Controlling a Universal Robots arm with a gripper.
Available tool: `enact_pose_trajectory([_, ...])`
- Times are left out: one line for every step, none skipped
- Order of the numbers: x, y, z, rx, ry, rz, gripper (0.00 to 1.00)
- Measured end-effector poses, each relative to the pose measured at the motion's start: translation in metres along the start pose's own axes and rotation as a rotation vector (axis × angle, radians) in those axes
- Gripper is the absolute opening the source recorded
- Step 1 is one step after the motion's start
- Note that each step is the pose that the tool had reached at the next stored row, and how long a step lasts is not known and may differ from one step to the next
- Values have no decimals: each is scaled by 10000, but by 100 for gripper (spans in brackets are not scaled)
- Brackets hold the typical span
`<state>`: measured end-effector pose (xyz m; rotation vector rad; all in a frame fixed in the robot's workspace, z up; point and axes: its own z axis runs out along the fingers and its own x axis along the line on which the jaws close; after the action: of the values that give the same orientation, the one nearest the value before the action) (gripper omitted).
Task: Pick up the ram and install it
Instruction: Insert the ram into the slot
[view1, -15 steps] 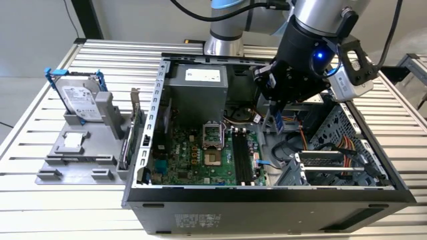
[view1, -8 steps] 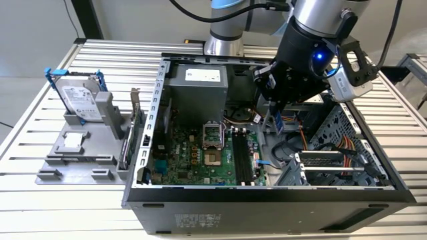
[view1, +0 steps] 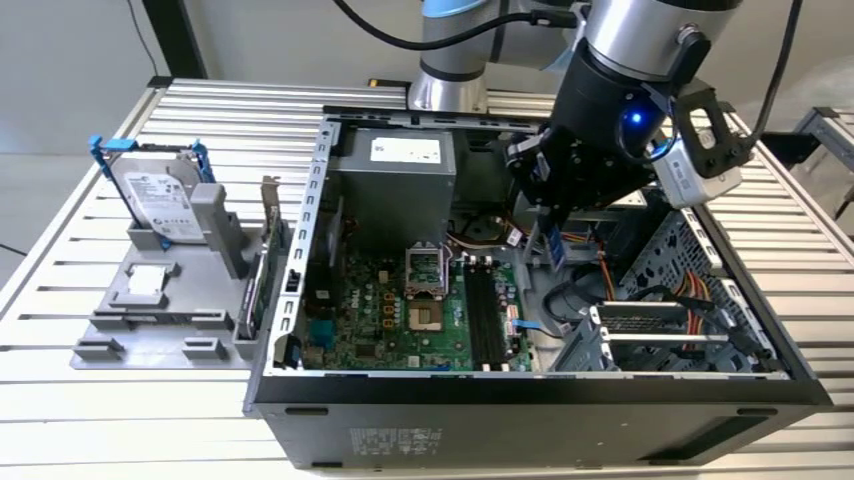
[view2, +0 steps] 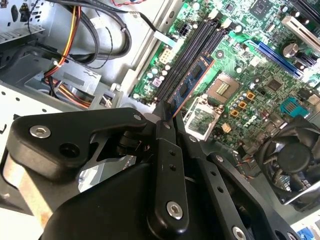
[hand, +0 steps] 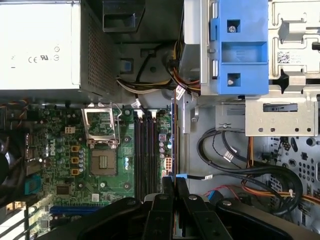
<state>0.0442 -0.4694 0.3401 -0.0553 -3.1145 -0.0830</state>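
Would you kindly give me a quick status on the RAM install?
Tool shut on the ram. Ram held above the motherboard's memory slots, not seated. Nothing seen blocking the slots.

Closed jaws pinch the ram (view2: 192, 80) edge-on above the motherboard (view2: 260, 65) memory slots (view2: 187, 52).

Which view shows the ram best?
The second wrist view: the ram extends from the gripper, its flat side exposed. The first wrist view sees it edge-on; the exterior view catches a small blue piece.

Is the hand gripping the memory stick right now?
Touching. In the second wrist view, the hand is closed on the near end of the memory stick, held above the motherboard slots.
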Motion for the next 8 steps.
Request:
enact_pose_trajectory([0,0,5,2,0,0,0])
enact_pose_trajectory([0,0,10,6,0,0,0])
enact_pose_trajectory([-1,-1,15,9,0,0,0])
enact_pose_trajectory([-1,-1,20,12,0,0,0])
enact_pose_trajectory([-1,-1,25,13,-1,0,0])
enact_pose_trajectory([-1,-1,29,14,-1,0,0])
enact_pose_trajectory([-1,-2,35,14,-1,0,0])
enact_pose_trajectory([-1,-2,39,14,-1,0,0])
